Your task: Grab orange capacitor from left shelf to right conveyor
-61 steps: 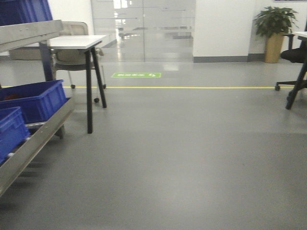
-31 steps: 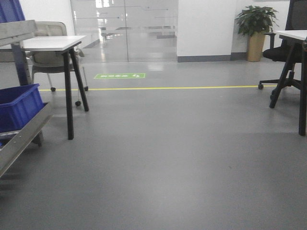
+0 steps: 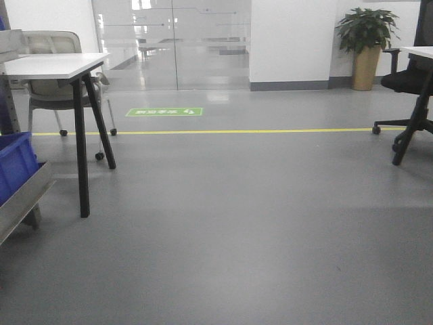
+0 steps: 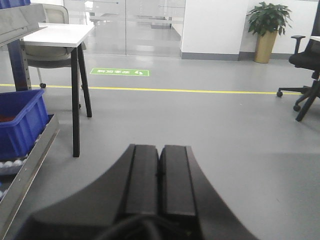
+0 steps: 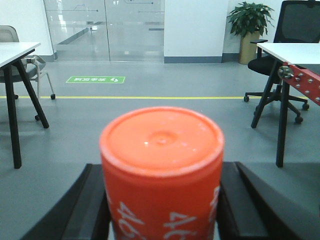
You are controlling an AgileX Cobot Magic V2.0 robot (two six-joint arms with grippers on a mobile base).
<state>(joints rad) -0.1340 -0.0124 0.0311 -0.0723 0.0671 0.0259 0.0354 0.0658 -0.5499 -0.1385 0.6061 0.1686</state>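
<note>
The right hand (image 5: 162,212) is clamped around the orange capacitor (image 5: 161,155), held upright between its fingers, probably for carrying. The red-edged right conveyor (image 5: 302,80) lies ahead to that hand's right. The left hand (image 4: 159,175) is pressed closed and empty, with the left shelf (image 4: 37,155) off to its left.

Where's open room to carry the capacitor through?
Open: the grey floor between the white table and the office chair, both sides of the yellow line. Tight: far left, blue bin on the left shelf beside the table; right, desk legs by the red conveyor frame.
</note>
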